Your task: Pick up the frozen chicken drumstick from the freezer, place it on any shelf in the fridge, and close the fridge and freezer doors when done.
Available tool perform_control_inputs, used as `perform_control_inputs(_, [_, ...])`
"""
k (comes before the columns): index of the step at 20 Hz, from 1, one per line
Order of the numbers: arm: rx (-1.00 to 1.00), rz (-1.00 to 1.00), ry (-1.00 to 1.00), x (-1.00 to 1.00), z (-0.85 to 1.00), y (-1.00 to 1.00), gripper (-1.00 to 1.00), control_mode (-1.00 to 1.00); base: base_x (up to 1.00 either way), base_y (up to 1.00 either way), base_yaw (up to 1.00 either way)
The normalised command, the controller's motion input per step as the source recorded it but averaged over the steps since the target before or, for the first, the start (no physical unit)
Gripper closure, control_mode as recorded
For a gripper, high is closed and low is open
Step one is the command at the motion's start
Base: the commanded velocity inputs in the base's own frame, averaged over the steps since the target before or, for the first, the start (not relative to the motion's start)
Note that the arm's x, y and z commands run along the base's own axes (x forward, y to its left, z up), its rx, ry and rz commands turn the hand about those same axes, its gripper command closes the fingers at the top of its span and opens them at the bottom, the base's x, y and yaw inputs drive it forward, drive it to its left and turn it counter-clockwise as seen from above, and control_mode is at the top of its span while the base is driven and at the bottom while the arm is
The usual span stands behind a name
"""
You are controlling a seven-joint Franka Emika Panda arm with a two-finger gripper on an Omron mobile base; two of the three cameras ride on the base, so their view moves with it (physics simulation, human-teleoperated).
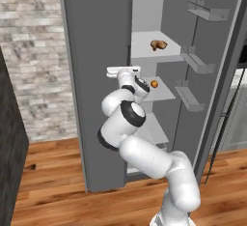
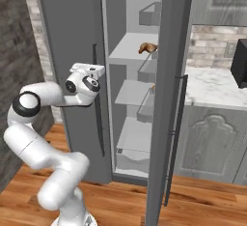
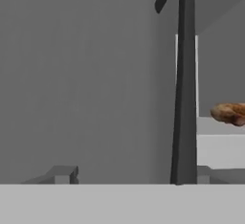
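Note:
The frozen chicken drumstick (image 1: 158, 45) (image 2: 147, 48) (image 3: 230, 113), tan-brown and lobed, lies on the upper shelf (image 1: 144, 49) of the fridge (image 2: 132, 90), whose interior stands exposed. The fridge's door (image 1: 212, 65) (image 2: 170, 99), with grey bins, is swung wide. The freezer's door (image 1: 96, 75) (image 2: 72, 32) is shut flat. My gripper (image 1: 126, 70) (image 2: 98, 73) (image 3: 134, 175) is open and hovers right in front of that door, with nothing held. In the hand view the door's thin dark vertical handle (image 3: 184, 89) (image 2: 96, 99) rises between the fingertips (image 3: 64, 174), close to the right one.
A tiny orange ball (image 1: 154, 83) sits on the middle fridge shelf. Door bins (image 1: 195, 60) jut toward the opening. A marble counter (image 2: 212, 87) with a dark appliance (image 2: 240, 63) lies right of the fridge door. A brick wall (image 1: 34, 51) and wood floor (image 1: 53, 191) are on the left.

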Motion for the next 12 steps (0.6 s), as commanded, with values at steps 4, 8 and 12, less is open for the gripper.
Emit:
perform_control_inputs(4, [0.03, 0.0, 0.06, 0.17, 0.13, 0.0, -1.0, -1.0, 0.0, 0.0, 0.0])
perform_control_inputs(8, [0.0, -0.04, 0.03, -0.48, 0.83, 0.04, -1.0, -1.0, 0.0, 0.0, 0.0])
perform_control_inputs(12, [0.0, -0.08, 0.06, -0.59, 1.0, 0.0, -1.0, -1.0, 0.0, 0.0, 0.0])
